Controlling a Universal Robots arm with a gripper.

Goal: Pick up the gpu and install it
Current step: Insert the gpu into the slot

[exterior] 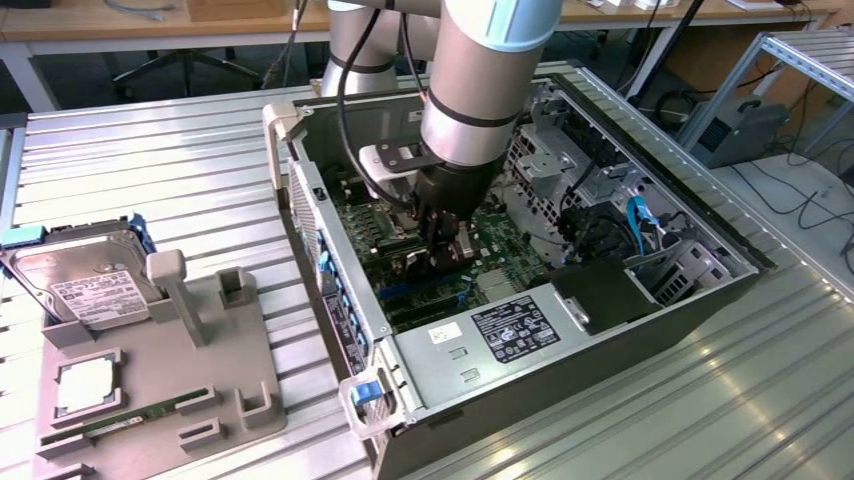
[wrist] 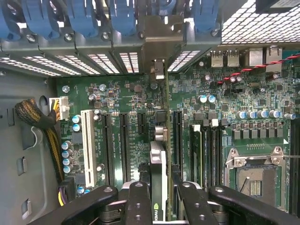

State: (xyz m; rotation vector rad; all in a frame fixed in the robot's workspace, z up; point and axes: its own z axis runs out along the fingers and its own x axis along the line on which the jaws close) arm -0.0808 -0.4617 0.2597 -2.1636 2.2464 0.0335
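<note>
The gpu [wrist: 158,164] shows edge-on in the wrist view as a thin dark card with a small green logo. It stands upright over the green motherboard [wrist: 117,93]. Its silver bracket [wrist: 159,44] reaches the case's rear slot openings. My gripper [wrist: 161,206] is shut on the card, one black finger [wrist: 138,201] on each side. The card runs between two long black slots [wrist: 125,145]; whether it sits in a slot I cannot tell. In the exterior view my gripper [exterior: 441,250] is down inside the open computer case [exterior: 707,230], over the motherboard's middle.
Blue slot clips [wrist: 79,18] line the case's rear wall. An empty CPU socket [wrist: 255,180] and a white slot [wrist: 87,145] flank the card. The power supply [exterior: 505,330] fills the case's near end. A grey fixture [exterior: 174,370] holds a hard drive [exterior: 87,285] and a RAM stick [exterior: 127,415].
</note>
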